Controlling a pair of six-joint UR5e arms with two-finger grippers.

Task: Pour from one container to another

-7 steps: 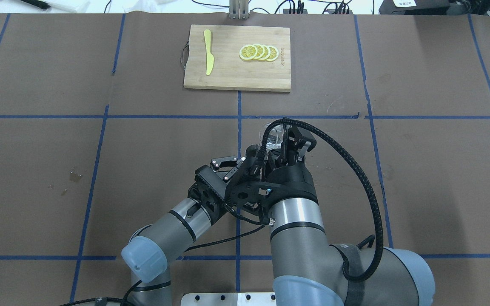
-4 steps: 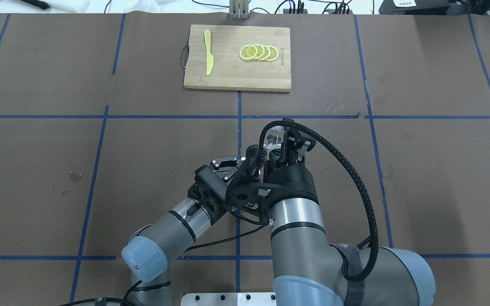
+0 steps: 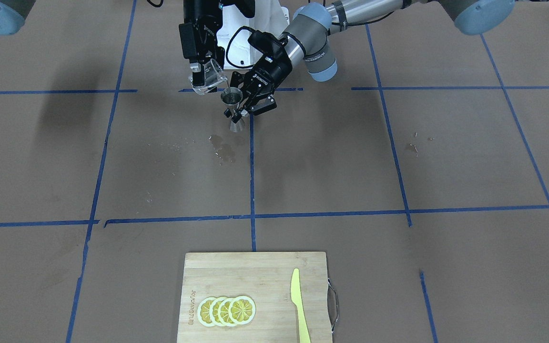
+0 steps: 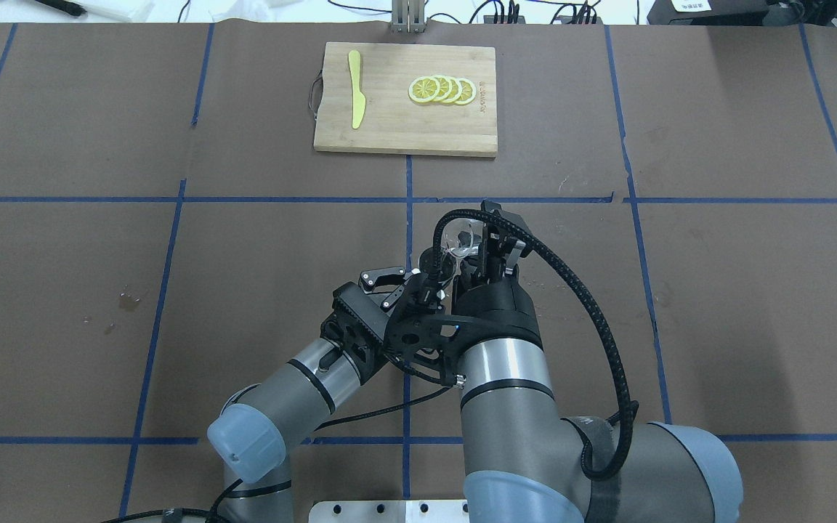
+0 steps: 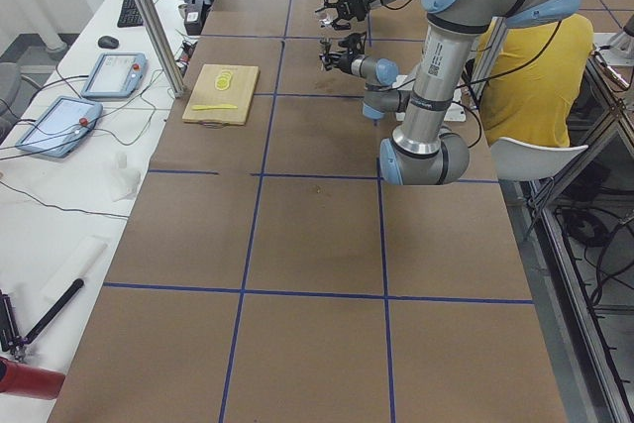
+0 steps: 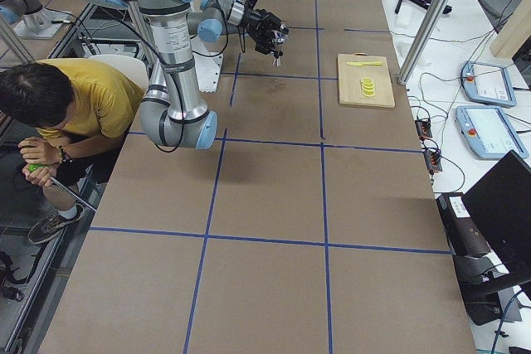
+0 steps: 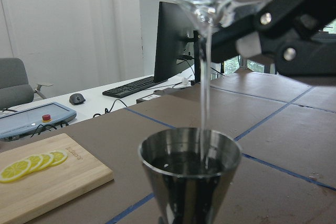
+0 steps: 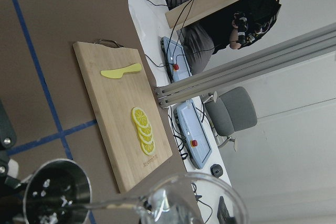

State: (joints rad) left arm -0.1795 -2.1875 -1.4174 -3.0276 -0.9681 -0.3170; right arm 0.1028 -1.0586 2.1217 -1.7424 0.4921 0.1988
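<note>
A table [image 3: 398,157] covered in brown paper and marked into squares by blue tape fills the scene. Near the robot's edge, at about the middle, the clear glass cup [image 3: 209,79] hangs tipped over, its lip above the steel jigger [image 3: 231,97] just to its left. A thin stream [image 7: 205,93] of clear liquid falls from the lip into the jigger's upper cone, which already holds some liquid. The right gripper [image 3: 201,71] clamps the cup from the side. The left gripper [image 3: 238,113] pinches the upright jigger at its narrow waist. Wet spots [image 3: 224,150] darken the paper just beyond the jigger. Well apart, at the far edge, lies a wooden cutting board [image 3: 255,271] with overlapping lemon slices [image 3: 227,310] and a yellow knife [image 3: 299,305] to their left.
</note>
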